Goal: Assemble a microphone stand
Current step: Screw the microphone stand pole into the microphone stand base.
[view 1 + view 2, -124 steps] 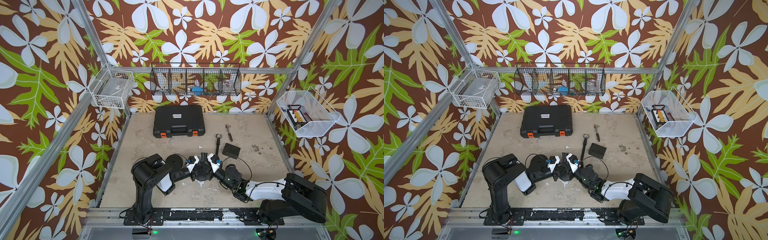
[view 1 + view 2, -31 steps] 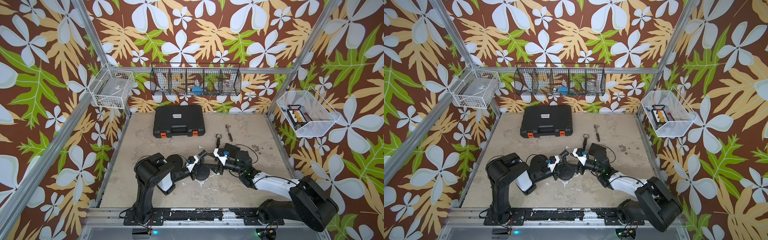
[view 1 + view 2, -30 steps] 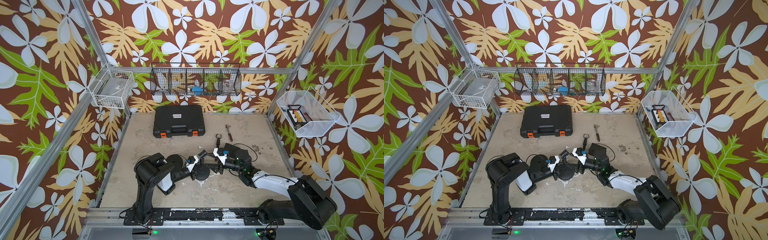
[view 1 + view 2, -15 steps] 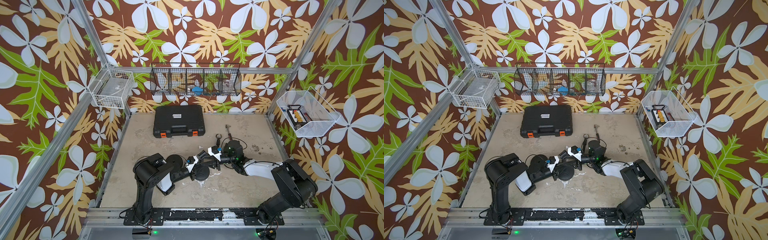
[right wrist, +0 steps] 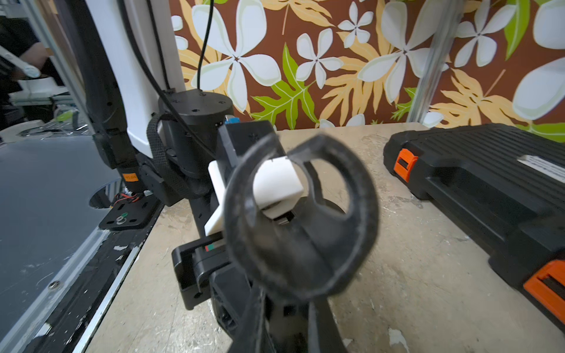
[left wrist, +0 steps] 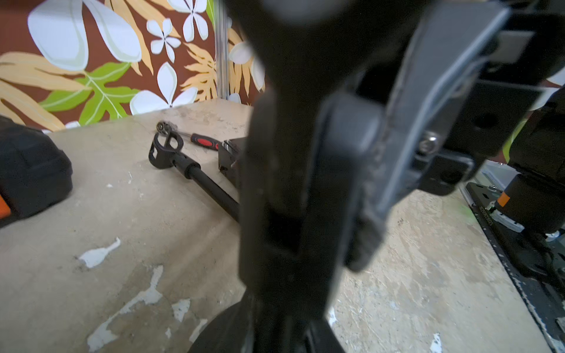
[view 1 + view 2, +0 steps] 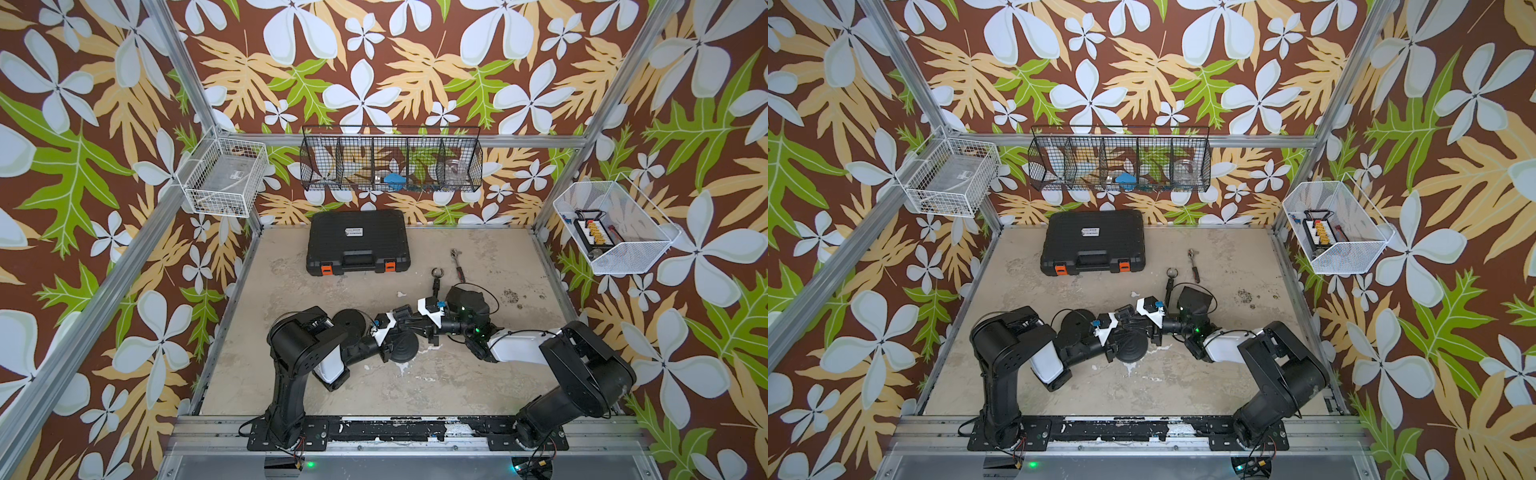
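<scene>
While two bases and a rod show | right end effector closed | left end effector unclear

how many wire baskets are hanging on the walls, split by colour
white wire baskets: 2
black wire basket: 1
total: 3
</scene>
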Tool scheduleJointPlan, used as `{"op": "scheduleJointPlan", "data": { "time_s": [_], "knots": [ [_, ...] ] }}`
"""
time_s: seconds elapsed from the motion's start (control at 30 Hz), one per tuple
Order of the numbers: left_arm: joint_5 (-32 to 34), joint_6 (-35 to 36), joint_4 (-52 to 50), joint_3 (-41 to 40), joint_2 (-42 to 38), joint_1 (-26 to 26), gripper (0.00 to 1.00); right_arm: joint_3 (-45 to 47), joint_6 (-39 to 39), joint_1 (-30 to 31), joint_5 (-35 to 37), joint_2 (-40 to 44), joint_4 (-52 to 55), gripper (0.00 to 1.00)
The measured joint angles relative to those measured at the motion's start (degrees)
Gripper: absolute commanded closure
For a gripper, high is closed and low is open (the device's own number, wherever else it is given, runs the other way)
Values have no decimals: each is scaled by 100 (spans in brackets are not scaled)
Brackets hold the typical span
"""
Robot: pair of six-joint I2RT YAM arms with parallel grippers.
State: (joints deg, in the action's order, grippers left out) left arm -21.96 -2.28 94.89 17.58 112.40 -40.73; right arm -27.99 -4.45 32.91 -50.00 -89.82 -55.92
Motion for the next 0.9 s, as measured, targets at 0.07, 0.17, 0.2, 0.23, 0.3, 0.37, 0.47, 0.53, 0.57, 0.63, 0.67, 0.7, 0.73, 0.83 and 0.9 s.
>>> {"op": "scheduleJointPlan", "data": {
  "time_s": [0.07, 0.17, 0.2, 0.23, 0.3, 0.37, 0.47, 0.53, 0.57, 0.63, 0.67, 0.7, 0.73, 0.83, 0.9],
  "knots": [
    [52, -59, -17, -13, -24, 0, 78, 269, 278, 291, 879, 157, -284, 100],
    [96, -149, -48, -37, -68, 4, 78, 647, 599, 1008, 2651, 402, -640, 100],
    [98, -166, -59, -39, -79, 4, 78, 723, 678, 1237, 3180, 452, -704, 100],
    [103, -114, -79, -39, -87, 7, 78, 785, 796, 1541, 3912, 494, -745, 100],
    [107, -55, -98, -39, -98, 7, 79, 802, 957, 2050, 5073, 505, -752, 100],
    [114, -28, -111, -39, -107, 4, 80, 695, 1108, 2529, 6175, 391, -721, 100],
    [223, -28, -120, -39, -127, 7, 84, 382, 1266, 3032, 7449, 131, -573, 100],
    [243, 11, -127, -39, -138, 7, 88, 264, 1327, 3200, 7954, 20, -544, 100],
    [243, 31, -127, -39, -140, 7, 89, 227, 1342, 3237, 8067, -2, -516, 96],
    [260, 28, -125, -39, -140, 7, 91, 160, 1344, 3252, 8164, 4, -413, 74],
    [264, 26, -125, -39, -138, 7, 92, 116, 1340, 3252, 8183, 39, -299, 60],
    [262, 31, -122, -39, -133, 7, 92, 83, 1303, 3237, 8172, 81, -168, 50],
    [243, 17, -103, -31, -118, 4, 93, 61, 1248, 3195, 8081, 133, 61, 41],
    [219, 15, -28, -26, -66, 0, 93, 179, 1119, 2933, 7486, 448, 531, 28],
    [219, 7, -2, -26, -52, 0, 94, 409, 1012, 2581, 6645, 776, 575, 27]
  ]
}}
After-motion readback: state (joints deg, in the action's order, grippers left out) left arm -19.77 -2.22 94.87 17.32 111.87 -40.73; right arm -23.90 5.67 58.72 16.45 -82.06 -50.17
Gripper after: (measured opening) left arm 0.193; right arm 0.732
